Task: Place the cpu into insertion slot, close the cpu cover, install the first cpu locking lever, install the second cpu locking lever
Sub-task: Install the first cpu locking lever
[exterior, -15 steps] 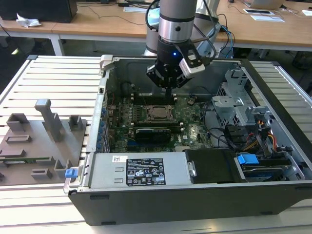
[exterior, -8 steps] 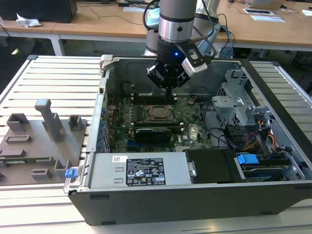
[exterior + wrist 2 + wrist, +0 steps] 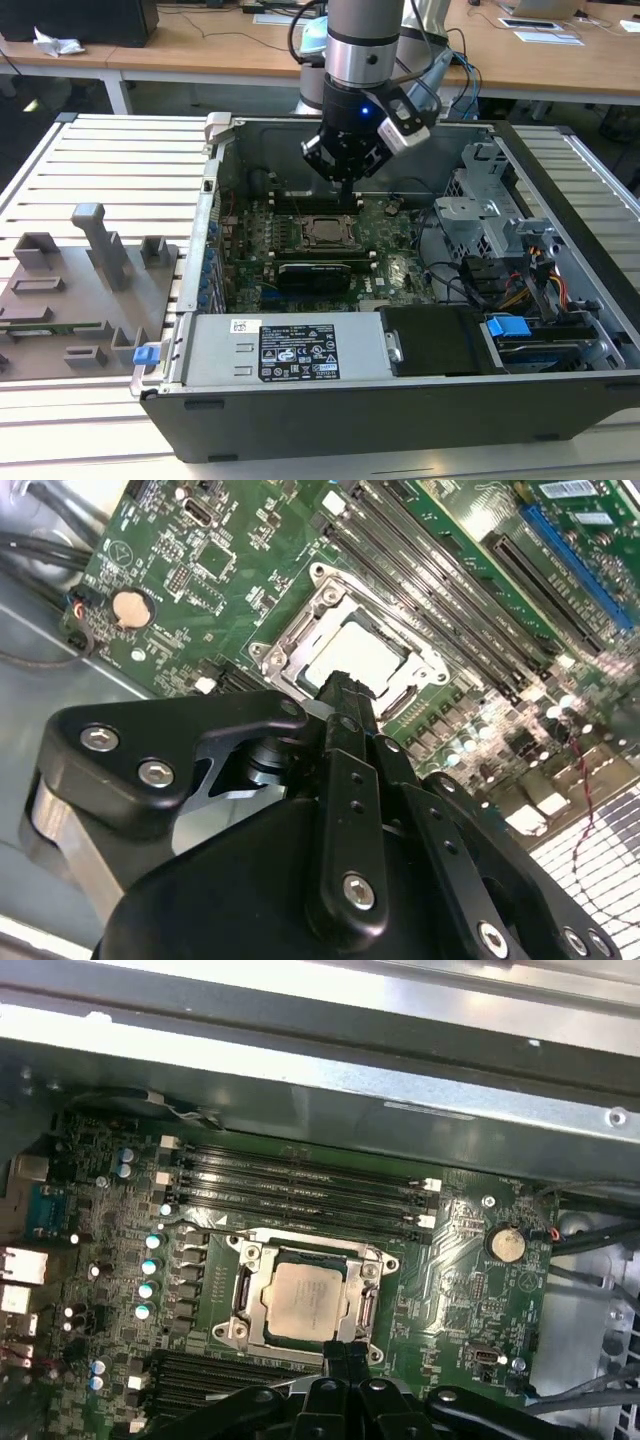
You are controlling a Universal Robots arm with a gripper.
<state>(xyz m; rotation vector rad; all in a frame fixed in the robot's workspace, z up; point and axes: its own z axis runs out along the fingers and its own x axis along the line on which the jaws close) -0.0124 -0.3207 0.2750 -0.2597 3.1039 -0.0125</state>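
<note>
- Labels – a black label (image 3: 299,352) with white print and a small white sticker (image 3: 240,325) sit on the silver cover at 6 o'clock of the green board (image 3: 400,240); the print is too small to read.
- Surface – an open computer case (image 3: 400,420) lies on a slatted table (image 3: 110,150). In the exterior view a grey fixture (image 3: 80,290) is at 9 o'clock and wooden desks (image 3: 200,50) at 12 o'clock.
- cpu (image 3: 308,1298) – flat, metal top up, seated in the insertion slot (image 3: 244,1286). It is near-square, with edges parallel to the memory slots (image 3: 300,1185).
- cpu cover (image 3: 300,1255) – lies flat around the chip.
- gripper (image 3: 347,1352) – fingers pressed together, holding nothing, just at 12 o'clock of the socket in the exterior view.
</note>
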